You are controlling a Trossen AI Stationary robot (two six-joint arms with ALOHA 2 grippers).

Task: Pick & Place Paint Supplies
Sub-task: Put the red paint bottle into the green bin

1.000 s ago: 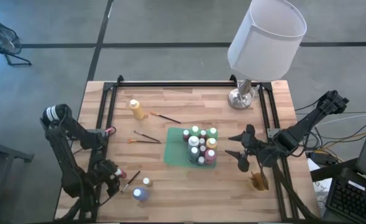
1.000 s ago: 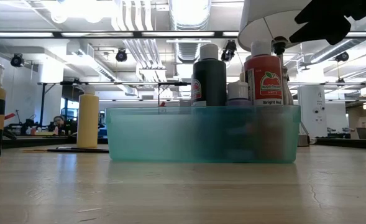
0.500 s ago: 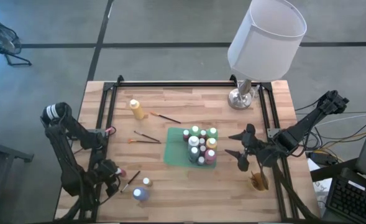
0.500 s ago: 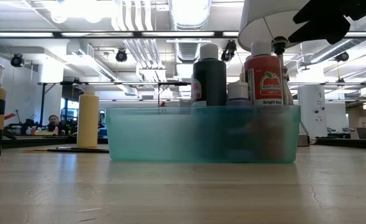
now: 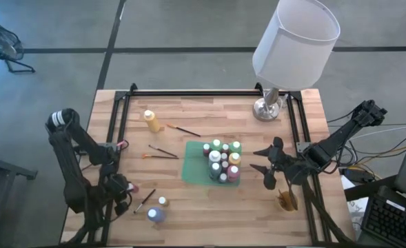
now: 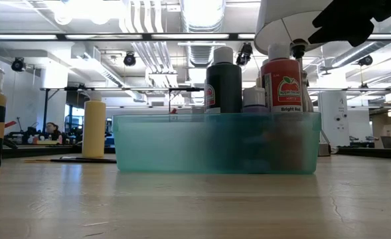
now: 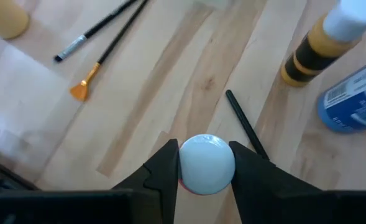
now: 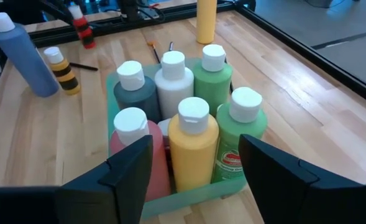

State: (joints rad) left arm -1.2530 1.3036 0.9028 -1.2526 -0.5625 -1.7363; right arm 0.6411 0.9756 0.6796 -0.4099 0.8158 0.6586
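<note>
At the lower left of the high view, the left gripper [image 7: 206, 169] clasps a small red plastic paint bottle [image 7: 206, 165] by its smooth white cap, probably light, rigid and slippery, while the right gripper [image 8: 195, 168] hangs open beside the green tray [image 5: 194, 171].

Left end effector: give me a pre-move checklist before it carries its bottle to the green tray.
1. Left end effector closed on the small white-capped bottle: ok, a finger on each side of the cap.
2. Bottle lifted off the table: cannot tell.
3. Room in the green tray: cannot tell, bottles fill most of it.
4. Right end effector away from the tray: ok, open beside it.
5. Nearby brush, striped bottle, blue bottle not touching the fingers: ok.
</note>
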